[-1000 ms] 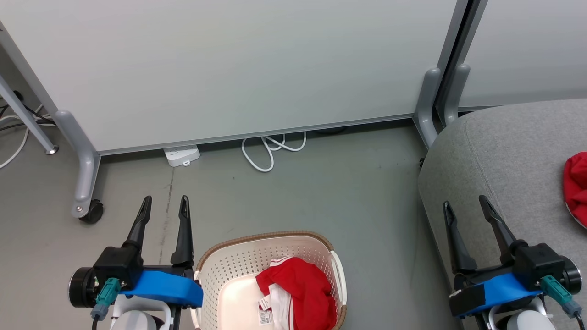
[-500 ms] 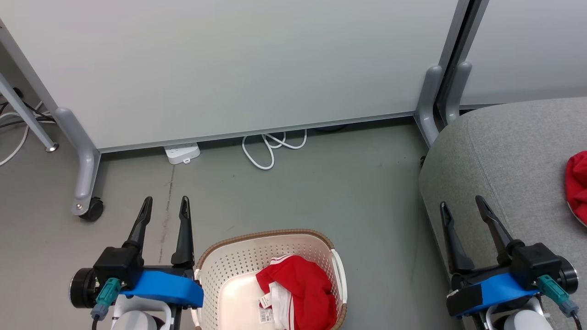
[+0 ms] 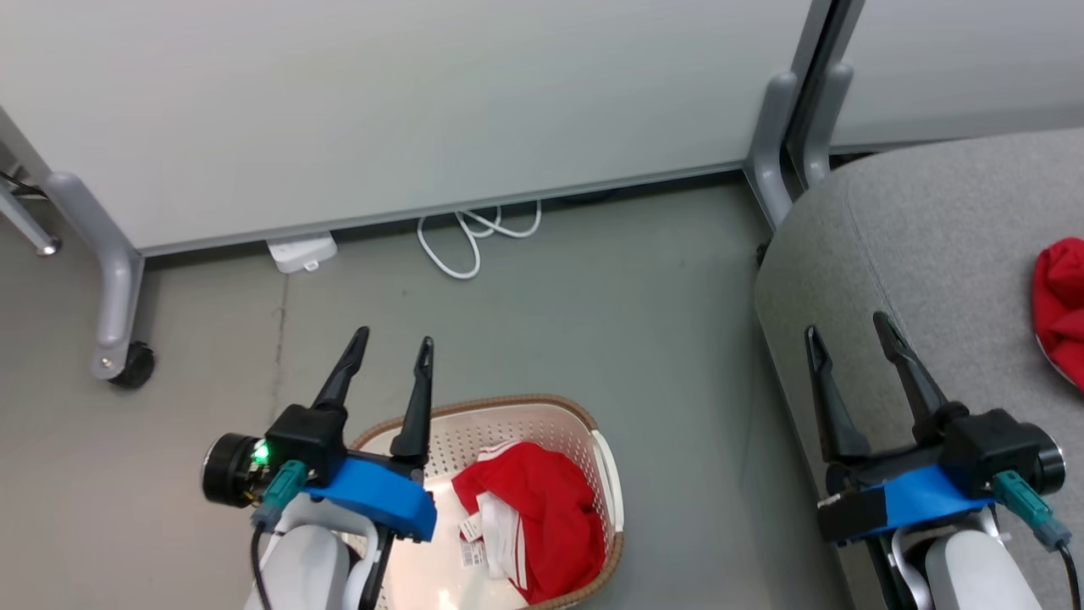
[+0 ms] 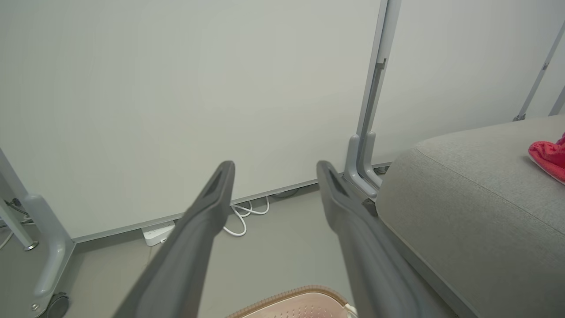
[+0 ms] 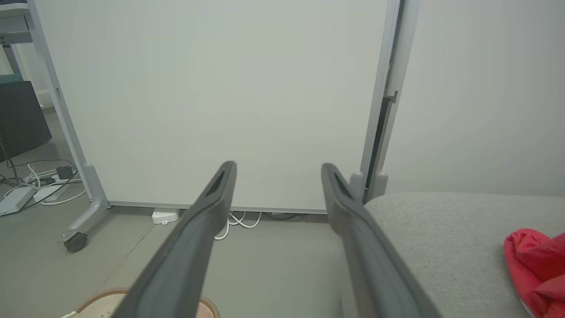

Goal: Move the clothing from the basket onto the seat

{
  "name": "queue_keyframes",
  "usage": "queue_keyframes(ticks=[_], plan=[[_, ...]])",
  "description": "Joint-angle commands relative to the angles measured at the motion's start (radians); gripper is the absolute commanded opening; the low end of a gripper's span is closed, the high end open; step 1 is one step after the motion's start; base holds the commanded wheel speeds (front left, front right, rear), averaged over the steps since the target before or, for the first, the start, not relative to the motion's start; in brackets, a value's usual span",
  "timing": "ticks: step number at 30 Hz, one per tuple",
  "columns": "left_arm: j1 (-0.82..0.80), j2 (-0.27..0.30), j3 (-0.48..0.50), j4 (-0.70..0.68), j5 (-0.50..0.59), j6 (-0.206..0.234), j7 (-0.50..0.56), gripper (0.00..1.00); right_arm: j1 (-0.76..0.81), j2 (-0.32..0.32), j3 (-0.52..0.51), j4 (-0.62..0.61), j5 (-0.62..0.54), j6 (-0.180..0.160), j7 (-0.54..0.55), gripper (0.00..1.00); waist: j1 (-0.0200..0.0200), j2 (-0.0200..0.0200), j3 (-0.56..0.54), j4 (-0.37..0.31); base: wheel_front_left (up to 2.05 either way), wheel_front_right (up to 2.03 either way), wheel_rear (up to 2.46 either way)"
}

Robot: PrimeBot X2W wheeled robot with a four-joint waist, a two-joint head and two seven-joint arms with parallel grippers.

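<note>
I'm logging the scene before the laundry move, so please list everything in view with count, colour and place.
striped garment: one, red with white, inside the basket
plain garment: one, red, on the seat at the far right
basket: one, cream with brown rim, on the floor
seat: one, grey, right
partition panels: two, pale with grey legs, behind
caster: one, black, left
power strip: one, white, under the partition
cable: one, white, looped beside it
left claw: one, dark, open, over the basket's left rim
right claw: one, dark, open, over the seat's edge
</note>
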Motion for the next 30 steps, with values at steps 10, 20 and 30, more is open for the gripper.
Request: queue_keyframes(ticks=[10,20,30], plan=[[-0.169,0.062,-0.201,0.193,-0.045,-0.009,-0.004,1.0,-0.118,-0.004,0.007,-0.039,-0.008,0.0,-0.003,1.0,0.0,-0.0001,0.193,-0.099,0.0,0.0,0.0],[-0.336,0.112,-0.4,0.396,-0.142,-0.006,-0.004,1.0,-0.218,0.009,0.011,-0.074,-0.015,0.0,-0.003,1.0,0.0,-0.0001,0.387,-0.155,0.0,0.0,0.0],[-0.476,0.126,-0.639,0.579,-0.287,-0.006,-0.004,1.0,-0.309,0.02,0.03,-0.102,-0.018,0.0,-0.004,1.0,0.0,-0.0001,0.559,-0.191,0.0,0.0,0.0]])
